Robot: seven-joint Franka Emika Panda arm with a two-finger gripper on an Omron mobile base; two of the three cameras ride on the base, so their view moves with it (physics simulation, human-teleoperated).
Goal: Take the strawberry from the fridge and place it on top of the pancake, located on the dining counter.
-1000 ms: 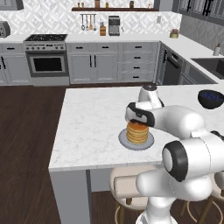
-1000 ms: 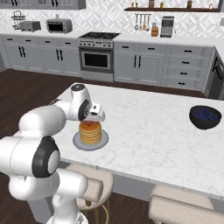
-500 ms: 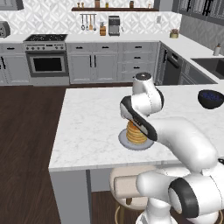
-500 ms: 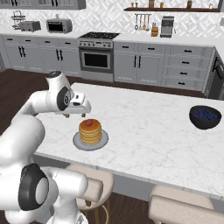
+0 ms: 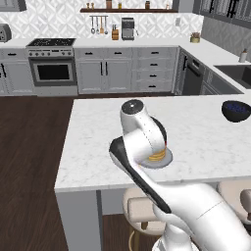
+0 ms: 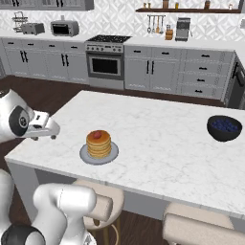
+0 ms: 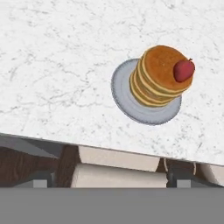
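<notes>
Resting on the pancake [image 6: 99, 144], the strawberry [image 6: 97, 134] lies near the stack's edge. Pancake and grey plate [image 6: 85, 155] stand on the dining counter [image 6: 158, 139], above beige stools [image 6: 95, 203]. Open and empty, the gripper [image 6: 47, 130] hangs beside the counter's corner. A black bowl [image 6: 224, 128] sits well apart.

Lighting: even, bright and diffuse, glaring nowhere. Shadows: none is lying under the plate [image 7: 131, 103] on the marble counter [image 7: 57, 65]. Rendering: slightly soft; edges are blurring across every frame, without bending at the corners.
</notes>
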